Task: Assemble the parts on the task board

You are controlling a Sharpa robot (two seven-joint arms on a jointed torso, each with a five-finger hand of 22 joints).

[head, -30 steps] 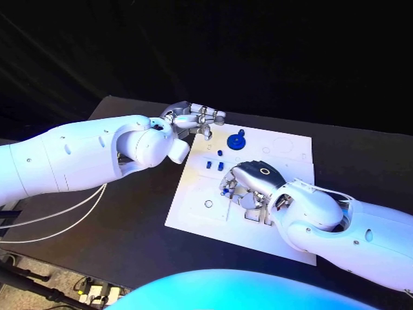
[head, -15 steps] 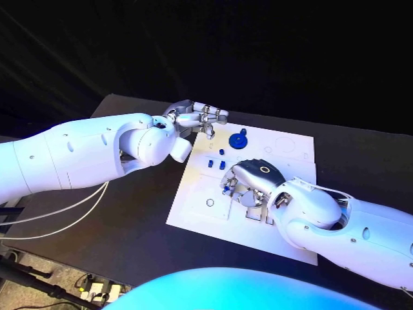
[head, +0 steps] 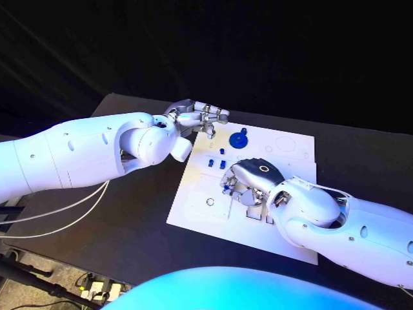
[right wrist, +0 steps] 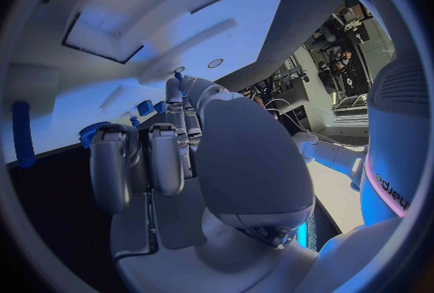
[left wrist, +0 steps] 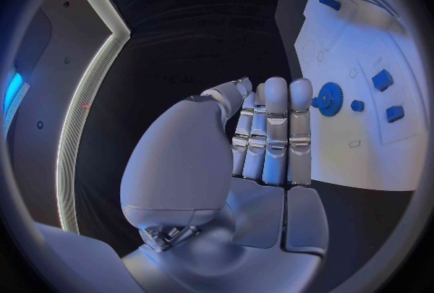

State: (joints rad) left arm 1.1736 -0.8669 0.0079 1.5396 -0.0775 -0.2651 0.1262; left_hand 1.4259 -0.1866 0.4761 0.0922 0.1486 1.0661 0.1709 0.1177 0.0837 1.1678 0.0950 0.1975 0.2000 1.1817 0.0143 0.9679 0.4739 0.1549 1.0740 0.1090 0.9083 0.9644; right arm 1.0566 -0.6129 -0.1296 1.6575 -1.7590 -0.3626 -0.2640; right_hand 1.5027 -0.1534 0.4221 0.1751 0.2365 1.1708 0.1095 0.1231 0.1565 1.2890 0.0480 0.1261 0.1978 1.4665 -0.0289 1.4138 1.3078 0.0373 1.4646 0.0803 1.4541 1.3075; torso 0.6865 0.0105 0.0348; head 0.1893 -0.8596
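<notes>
Head view: my right hand (head: pixel 251 179) holds curled fingers above the task board (head: pixel 286 150), grip unclear; left hand (head: pixel 195 116) holds nothing; blue gear (head: pixel 238 138) looks light, rigid—pinch its rim.

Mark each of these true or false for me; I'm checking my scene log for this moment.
1. The task board is white. True.
2. The blue gear lies near the board's far edge. True.
3. The left hand rests on the board's middle. False: it is at the board's far left corner.
4. The right hand is off the table. False: it is over the board's middle.
5. The table is black. True.
</notes>
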